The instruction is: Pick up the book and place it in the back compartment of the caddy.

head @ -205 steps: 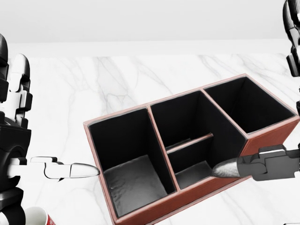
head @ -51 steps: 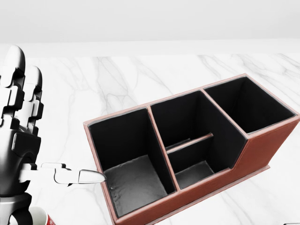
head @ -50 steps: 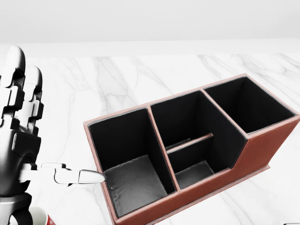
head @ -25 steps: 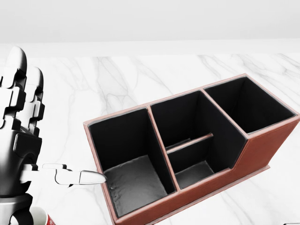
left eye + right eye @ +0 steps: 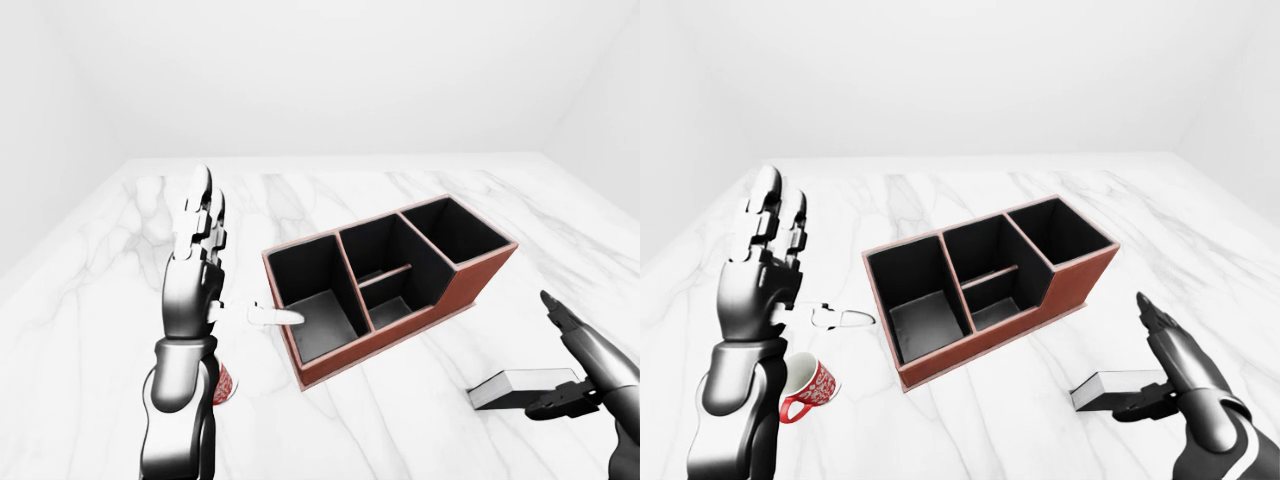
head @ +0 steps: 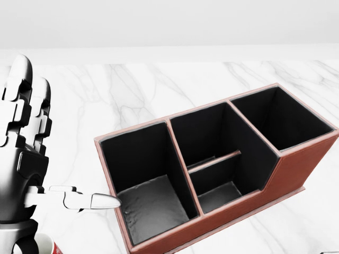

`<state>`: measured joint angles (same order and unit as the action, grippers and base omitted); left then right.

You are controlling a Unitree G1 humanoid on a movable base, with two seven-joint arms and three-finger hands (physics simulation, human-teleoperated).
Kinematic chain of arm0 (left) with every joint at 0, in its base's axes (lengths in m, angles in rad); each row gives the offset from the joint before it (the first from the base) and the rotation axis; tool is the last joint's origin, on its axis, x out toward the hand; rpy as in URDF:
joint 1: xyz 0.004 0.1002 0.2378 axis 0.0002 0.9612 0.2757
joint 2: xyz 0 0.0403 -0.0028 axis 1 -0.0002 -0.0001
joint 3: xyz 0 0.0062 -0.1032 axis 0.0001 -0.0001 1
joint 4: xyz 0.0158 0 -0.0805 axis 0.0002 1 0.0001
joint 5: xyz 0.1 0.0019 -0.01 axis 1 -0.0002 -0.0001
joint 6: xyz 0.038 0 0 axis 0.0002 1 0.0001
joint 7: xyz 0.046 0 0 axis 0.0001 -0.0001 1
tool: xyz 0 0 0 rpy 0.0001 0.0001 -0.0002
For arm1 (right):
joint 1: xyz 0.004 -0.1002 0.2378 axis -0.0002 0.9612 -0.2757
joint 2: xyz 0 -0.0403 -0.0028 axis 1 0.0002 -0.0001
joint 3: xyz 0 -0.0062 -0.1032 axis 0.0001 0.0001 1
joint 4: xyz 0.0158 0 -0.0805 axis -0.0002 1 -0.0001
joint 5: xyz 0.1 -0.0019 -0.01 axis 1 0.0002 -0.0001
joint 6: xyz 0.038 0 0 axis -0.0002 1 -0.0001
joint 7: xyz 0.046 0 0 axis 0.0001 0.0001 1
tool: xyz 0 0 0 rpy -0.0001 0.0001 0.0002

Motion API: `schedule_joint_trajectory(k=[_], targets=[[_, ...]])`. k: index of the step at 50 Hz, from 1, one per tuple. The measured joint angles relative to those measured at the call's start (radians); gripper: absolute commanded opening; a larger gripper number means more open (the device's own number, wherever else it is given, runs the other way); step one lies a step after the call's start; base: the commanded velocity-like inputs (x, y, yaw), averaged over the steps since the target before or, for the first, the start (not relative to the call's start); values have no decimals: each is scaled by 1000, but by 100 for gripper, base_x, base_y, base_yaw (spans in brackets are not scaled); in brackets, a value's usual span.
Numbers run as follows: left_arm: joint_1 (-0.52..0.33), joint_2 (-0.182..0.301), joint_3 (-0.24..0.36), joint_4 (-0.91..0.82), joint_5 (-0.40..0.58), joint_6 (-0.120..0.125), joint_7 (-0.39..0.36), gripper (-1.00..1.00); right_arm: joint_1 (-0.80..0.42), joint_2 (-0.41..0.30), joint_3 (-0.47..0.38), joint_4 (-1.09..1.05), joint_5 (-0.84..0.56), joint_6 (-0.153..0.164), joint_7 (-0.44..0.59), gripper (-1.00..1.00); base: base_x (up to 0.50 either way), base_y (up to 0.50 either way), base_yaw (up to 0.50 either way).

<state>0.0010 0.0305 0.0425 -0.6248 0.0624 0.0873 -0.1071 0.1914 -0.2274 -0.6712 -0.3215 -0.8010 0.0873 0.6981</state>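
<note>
Left hand (image 5: 765,275) raised upright, fingers (image 5: 767,215) spread apart, thumb pointing sideways toward caddy, holding nothing. Right hand (image 5: 1175,385) low at bottom right of right-eye view, fingers apart, index extended upward, lower fingers touching the near end of the book (image 5: 1118,390), not closed round it. Book lying flat on white marble bench (image 5: 970,195), well apart from caddy. Brown caddy (image 5: 985,285) with black interior, compartments empty, standing mid-bench at an angle. Red patterned mug (image 5: 805,385) just beside left forearm, left of caddy.
</note>
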Motion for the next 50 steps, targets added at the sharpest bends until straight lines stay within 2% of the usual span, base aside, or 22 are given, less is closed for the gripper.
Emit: schedule_joint_trajectory(k=[50], targets=[[13,-4,-11,12,9,0,-1,100,-27,-46,30,138,22,0,-9,100,0,0,0]])
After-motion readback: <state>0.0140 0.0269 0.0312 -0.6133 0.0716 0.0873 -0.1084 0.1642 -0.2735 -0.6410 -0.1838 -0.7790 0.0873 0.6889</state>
